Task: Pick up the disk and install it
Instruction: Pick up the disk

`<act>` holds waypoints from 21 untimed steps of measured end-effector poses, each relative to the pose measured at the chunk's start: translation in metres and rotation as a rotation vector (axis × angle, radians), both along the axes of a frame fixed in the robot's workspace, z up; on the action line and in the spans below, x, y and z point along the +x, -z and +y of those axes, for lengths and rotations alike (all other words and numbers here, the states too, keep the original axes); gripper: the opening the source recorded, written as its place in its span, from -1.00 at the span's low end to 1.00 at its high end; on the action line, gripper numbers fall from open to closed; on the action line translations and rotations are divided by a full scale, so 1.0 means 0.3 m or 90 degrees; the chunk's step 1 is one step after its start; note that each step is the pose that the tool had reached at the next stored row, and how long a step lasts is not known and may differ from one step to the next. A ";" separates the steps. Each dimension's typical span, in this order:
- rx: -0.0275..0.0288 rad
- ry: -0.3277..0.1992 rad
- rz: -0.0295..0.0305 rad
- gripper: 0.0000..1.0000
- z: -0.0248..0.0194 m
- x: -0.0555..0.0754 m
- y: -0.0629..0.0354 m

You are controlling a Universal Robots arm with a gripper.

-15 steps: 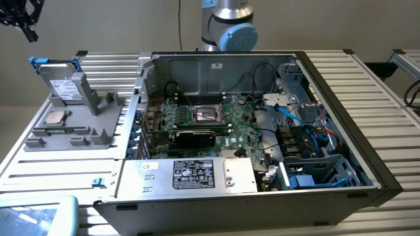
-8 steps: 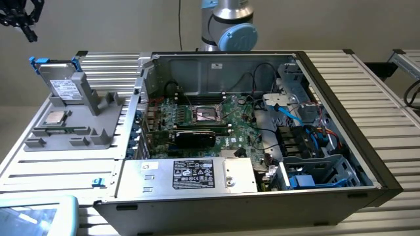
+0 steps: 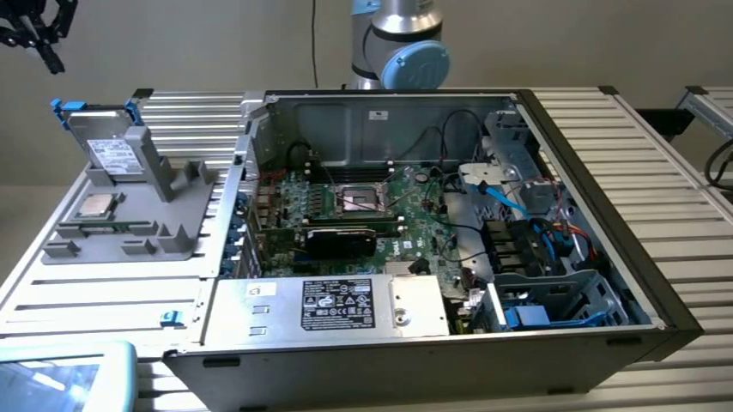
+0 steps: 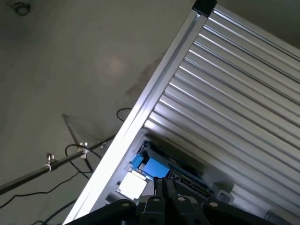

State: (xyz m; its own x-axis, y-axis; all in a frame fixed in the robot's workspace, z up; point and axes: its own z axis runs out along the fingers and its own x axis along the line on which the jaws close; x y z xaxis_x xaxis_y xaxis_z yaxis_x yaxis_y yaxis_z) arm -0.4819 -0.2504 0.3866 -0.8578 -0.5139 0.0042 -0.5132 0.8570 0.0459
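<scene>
Black-labelled silver box (image 3: 332, 305), white-labelled disk (image 3: 103, 139)

You see an open computer case (image 3: 343, 120) on a ribbed metal table (image 3: 664, 189). Inside are a green board (image 3: 430, 225) and a silver box (image 3: 343, 305). A small square chip (image 3: 95, 206) sits on a grey stand (image 3: 189, 232).

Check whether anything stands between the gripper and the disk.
Nothing visible does. The gripper hangs above the disk, a little toward the exterior view's left of it, with only open air between them. The disk stands upright in the grey holder, and its blue-framed top edge is uncovered.
</scene>
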 end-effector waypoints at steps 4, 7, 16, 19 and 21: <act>0.0000 -0.046 0.0000 -0.79 0.000 0.000 0.000; 0.0000 -0.082 -0.0005 -0.79 0.000 0.000 0.000; -0.0004 -0.186 -0.0057 -0.79 0.000 0.000 0.001; -0.0004 -0.220 -0.0072 -0.79 0.000 0.000 0.001; -0.0004 -0.243 -0.0077 -0.79 0.000 0.000 0.001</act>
State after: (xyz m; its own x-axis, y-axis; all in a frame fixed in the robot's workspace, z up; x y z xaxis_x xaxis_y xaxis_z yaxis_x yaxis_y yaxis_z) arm -0.4819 -0.2504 0.3863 -0.6044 -0.7967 -0.0044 -0.7962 0.6038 0.0373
